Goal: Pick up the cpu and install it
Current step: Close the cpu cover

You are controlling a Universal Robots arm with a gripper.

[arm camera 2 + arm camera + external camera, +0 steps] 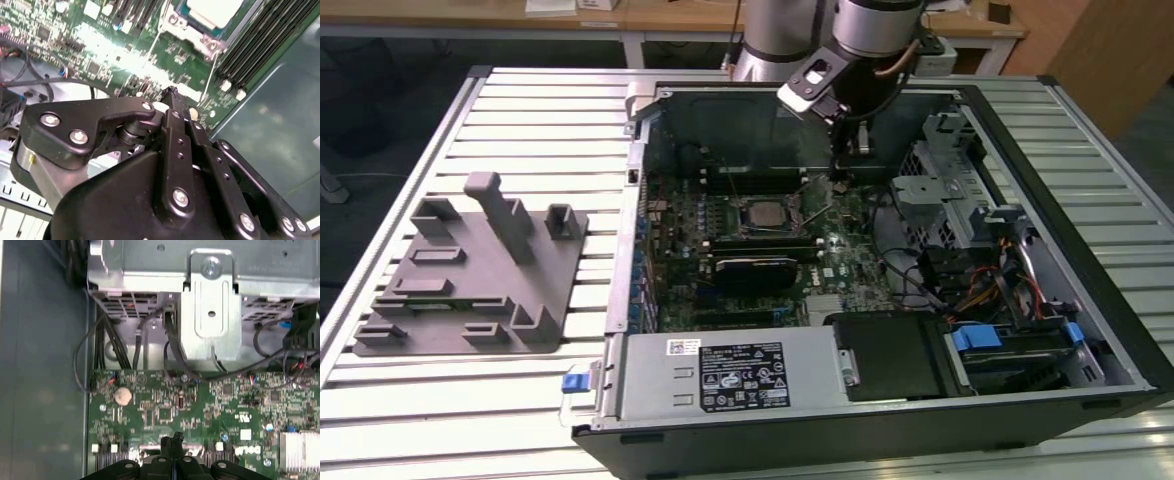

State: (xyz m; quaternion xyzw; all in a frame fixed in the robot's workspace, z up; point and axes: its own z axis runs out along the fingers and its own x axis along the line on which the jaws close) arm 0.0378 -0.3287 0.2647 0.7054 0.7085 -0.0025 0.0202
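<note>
The cpu lies flat in the socket frame on the green motherboard, inside the open computer case. Its pale silvery top also shows in the second wrist view, with thin metal socket levers running beside it. My gripper hangs over the board, a little toward the exterior view's right of the cpu and apart from it. Its black fingertips are pressed together, shut, with nothing between them. In the first wrist view the fingertips hover just above the board.
A grey fixture stands on the slatted table at the exterior view's left. Inside the case are a power supply, a black module, a metal drive cage and loose cables. A metal bracket rises beyond the board.
</note>
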